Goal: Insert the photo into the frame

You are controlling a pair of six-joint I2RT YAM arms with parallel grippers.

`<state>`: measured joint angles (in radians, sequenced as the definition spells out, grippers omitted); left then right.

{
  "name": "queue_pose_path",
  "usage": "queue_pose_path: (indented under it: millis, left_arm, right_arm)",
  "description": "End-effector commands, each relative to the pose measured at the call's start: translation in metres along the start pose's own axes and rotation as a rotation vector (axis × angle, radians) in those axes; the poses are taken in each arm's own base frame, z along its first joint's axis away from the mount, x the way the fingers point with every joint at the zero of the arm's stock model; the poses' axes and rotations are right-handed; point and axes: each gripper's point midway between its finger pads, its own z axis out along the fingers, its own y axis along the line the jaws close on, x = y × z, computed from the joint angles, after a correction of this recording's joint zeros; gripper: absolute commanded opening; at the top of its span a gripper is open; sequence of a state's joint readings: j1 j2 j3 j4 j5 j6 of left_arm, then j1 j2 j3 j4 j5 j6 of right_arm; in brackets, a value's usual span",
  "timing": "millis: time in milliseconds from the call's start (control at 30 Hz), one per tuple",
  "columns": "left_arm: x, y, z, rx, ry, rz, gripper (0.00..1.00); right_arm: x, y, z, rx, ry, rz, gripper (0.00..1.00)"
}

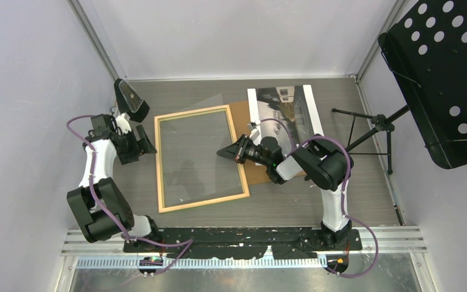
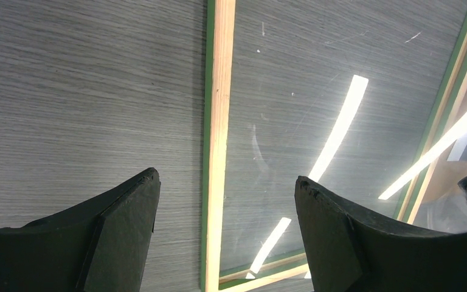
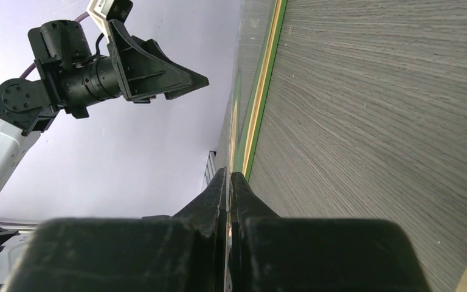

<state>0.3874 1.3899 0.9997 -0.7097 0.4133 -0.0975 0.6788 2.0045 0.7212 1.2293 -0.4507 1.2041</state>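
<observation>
Left lane: bare table (image 1: 135,188) ran beside the frame (image 1: 202,204); the left gripper (image 1: 138,121) hung over it, jaws wide.
Far lane: an open strip lay between the frame and the back wall (image 1: 231,36).
Near lane: the table was free from the frame to the arm bases.
Right lane: the right gripper (image 1: 222,152), jaws closed, sat at the frame's right rail, and its arm crossed the backing sheet (image 1: 241,118) and the photo (image 1: 283,109).
Outer right: a tripod (image 1: 371,125) and a perforated panel (image 1: 444,79) stood there.
</observation>
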Motion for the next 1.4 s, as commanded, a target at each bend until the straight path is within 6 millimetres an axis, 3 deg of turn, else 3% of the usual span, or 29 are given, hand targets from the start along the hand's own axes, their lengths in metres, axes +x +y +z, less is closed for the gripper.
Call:
queue_pose_path:
  millis: [0, 1367]
  left_arm:
    - [-0.0065, -0.0030, -0.0026, 0.023, -0.032, 0.014, 0.80]
    - [-0.0067, -0.0004, -0.0035, 0.011, -0.035, 0.011, 0.80]
  right_arm:
    - [-0.0037, 0.0208, 0.0011, -0.057, -0.016, -0.052, 0.05]
    - [0.0022, 0.0162, -0.0004, -0.017, 0.014, -0.032, 0.05]
